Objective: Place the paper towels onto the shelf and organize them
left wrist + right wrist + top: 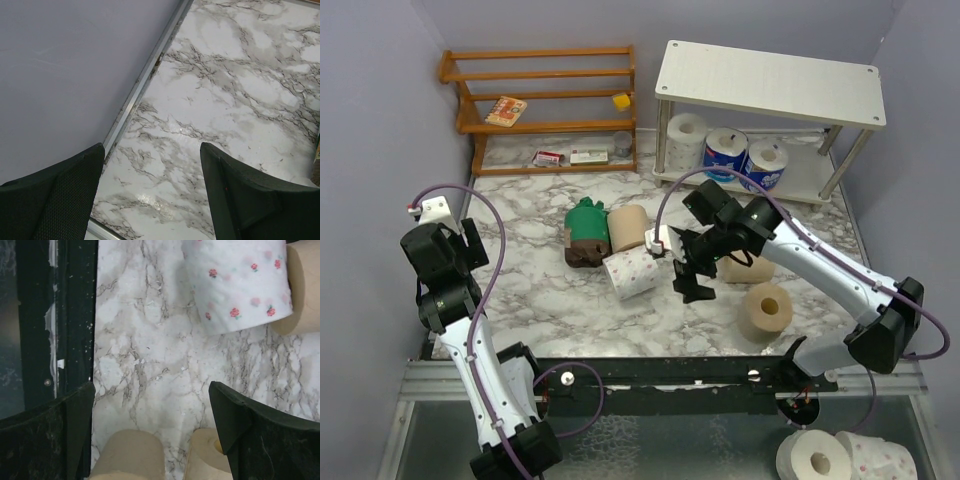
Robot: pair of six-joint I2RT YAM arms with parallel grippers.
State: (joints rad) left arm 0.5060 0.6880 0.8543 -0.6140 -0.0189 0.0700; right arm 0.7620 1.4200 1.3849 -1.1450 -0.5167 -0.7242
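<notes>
The white shelf (770, 80) stands at the back right. On its lower tier are a white roll (687, 140) and two blue-wrapped rolls (725, 152). On the marble table lie a green-wrapped pack (585, 225), a tan roll (627, 228), a pink-dotted roll (632, 272), and two more tan rolls (766, 312). My right gripper (688, 268) is open and empty just right of the pink-dotted roll (235, 285), with two tan rolls (127, 455) close under it. My left gripper (472, 248) is open and empty over the marble (210, 100) near the left wall.
An orange-brown wooden rack (545, 100) with small items stands at the back left. Two more rolls, one white (815, 458) and one pink-dotted (875, 458), lie below the table's front edge at the right. The grey wall (70, 65) is close by the left gripper.
</notes>
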